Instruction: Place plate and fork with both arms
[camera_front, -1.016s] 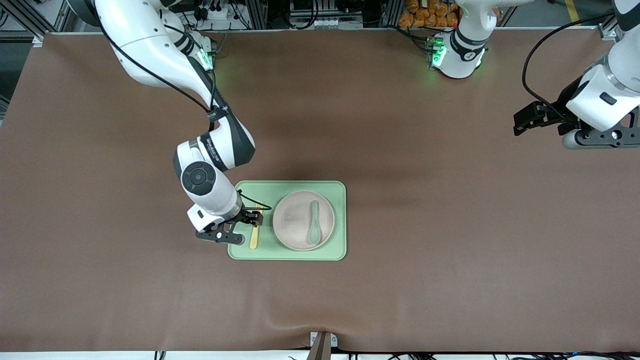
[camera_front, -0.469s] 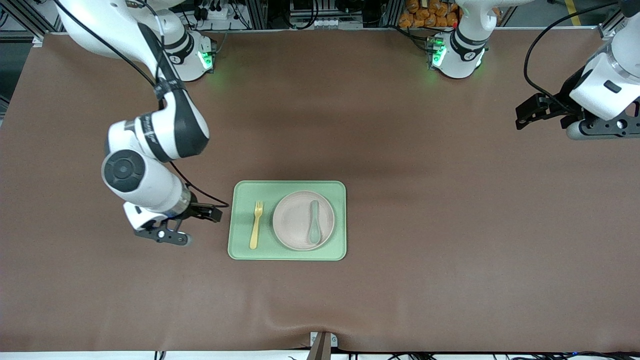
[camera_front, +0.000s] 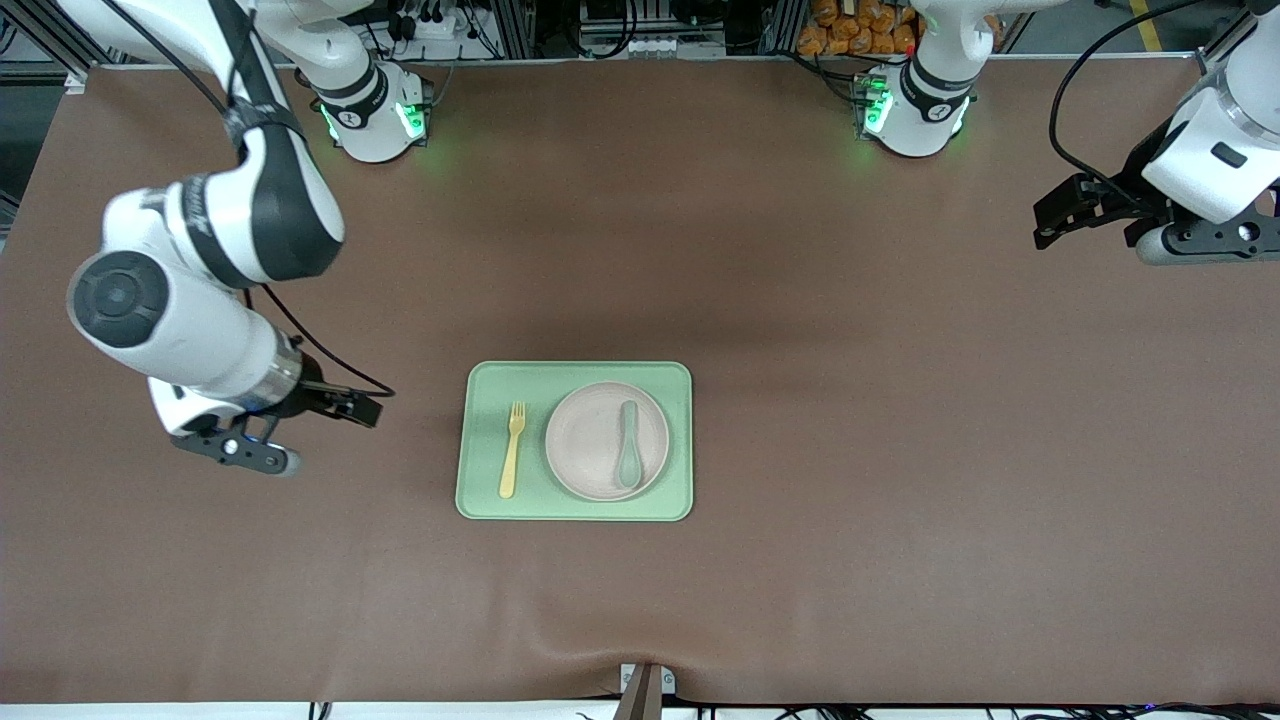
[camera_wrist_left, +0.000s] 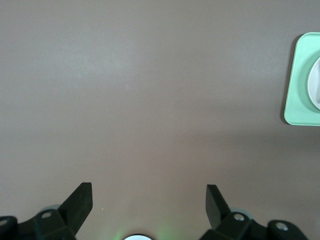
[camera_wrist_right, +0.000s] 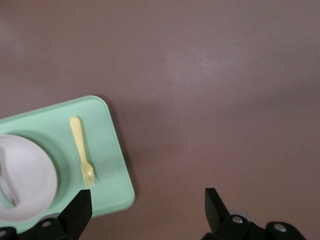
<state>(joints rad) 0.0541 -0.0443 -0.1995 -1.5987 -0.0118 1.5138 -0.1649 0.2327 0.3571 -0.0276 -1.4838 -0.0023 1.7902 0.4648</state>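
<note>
Front view. One plate (camera_front: 606, 441): round, pale beige-pink, shallow rim, lying flat on the tray. One fork (camera_front: 513, 449): small, pale yellow, plastic, shorter than the plate is wide, lying flat on the tray just beside the plate toward the right arm's end, tines pointing toward the robots' bases; not touching the plate. One spoon (camera_front: 629, 457): teal-green, lying in the plate, bowl end nearer the front camera. One tray (camera_front: 575, 506): rectangular, light green, rounded corners, near the middle of the table (camera_front: 900, 450), which is covered in brown. Two arms, white with black joints, bases lit green. Right gripper (camera_front: 345, 404): over bare table toward the right arm's end, apart from the tray, fingers spread wide, holding nothing. Left gripper (camera_front: 1062, 215): over bare table at the left arm's end, well apart from the tray, empty.

Left wrist view. Two black fingertips (camera_wrist_left: 81, 202) of the left gripper, standing wide apart with nothing between them, above bare brown table. Two corners of the tray (camera_wrist_left: 297, 90) at the picture's edge, with a sliver of the plate (camera_wrist_left: 315, 82).

Right wrist view. Two black fingertips (camera_wrist_right: 80, 209) of the right gripper, set wide, empty. One tray (camera_wrist_right: 112, 150) in part; one fork (camera_wrist_right: 82, 151) on it, tines toward the gripper; part of the plate (camera_wrist_right: 27, 175) beside the fork.
</note>
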